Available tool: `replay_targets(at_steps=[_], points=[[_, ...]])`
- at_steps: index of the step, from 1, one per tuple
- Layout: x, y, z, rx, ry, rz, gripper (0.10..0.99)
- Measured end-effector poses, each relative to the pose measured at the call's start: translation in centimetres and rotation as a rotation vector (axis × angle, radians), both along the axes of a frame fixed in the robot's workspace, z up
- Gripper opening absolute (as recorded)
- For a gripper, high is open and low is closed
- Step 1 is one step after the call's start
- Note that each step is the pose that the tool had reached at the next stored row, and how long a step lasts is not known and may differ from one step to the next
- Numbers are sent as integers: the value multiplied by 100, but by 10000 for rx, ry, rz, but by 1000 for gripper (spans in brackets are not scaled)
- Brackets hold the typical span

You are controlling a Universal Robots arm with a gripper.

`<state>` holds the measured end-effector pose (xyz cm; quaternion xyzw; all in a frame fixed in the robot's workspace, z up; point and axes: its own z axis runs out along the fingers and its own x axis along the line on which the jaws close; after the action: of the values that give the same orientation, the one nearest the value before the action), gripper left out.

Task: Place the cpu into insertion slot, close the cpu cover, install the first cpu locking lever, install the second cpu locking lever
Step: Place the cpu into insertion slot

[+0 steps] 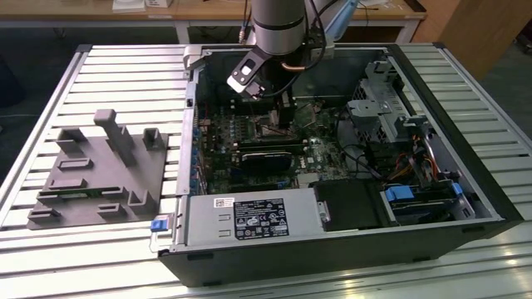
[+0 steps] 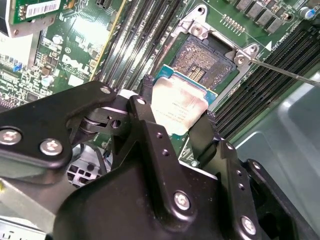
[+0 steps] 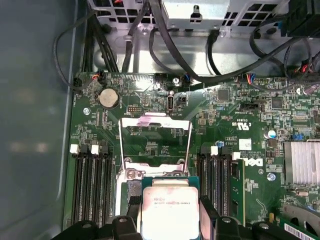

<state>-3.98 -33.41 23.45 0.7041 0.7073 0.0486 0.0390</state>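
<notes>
In the exterior view, the silver-grey arm [image 1: 278,28] pointed straight down into an open black computer case [image 1: 332,255] that lay on a ribbed metal table [image 1: 124,68]. Its wrist hung over the green motherboard [image 1: 328,159]. A grey moulded fixture [image 1: 96,171] sat on the table at the exterior view's left, apart from the case.

In the second wrist view, the gripper [image 2: 175,112], matte black with bright screw heads, was clamped on the cpu [image 2: 177,102] by two opposite edges. This flat square chip had a pale metal top on a green-edged base. It overlapped the near edge of the insertion slot [image 2: 207,57], a dark pin-filled square in a silver rim. Whether they touched could not be told.

In the first wrist view, the cpu cover [image 3: 155,131], a thin shiny windowed frame, stood swung open beyond the cpu, with black memory slots [image 3: 92,185] on either side.
</notes>
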Motion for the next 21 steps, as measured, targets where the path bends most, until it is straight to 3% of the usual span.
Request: replay_targets(at_steps=[1,3,4,10,21], points=[[0,0,-1,2,34,1,541],[1,0,-1,-1,252,0,541],[1,0,-1,-2,279,-1,541],[2,1,-9,0,290,0,541],[-2,37,-96,-162,295,-2,541]])
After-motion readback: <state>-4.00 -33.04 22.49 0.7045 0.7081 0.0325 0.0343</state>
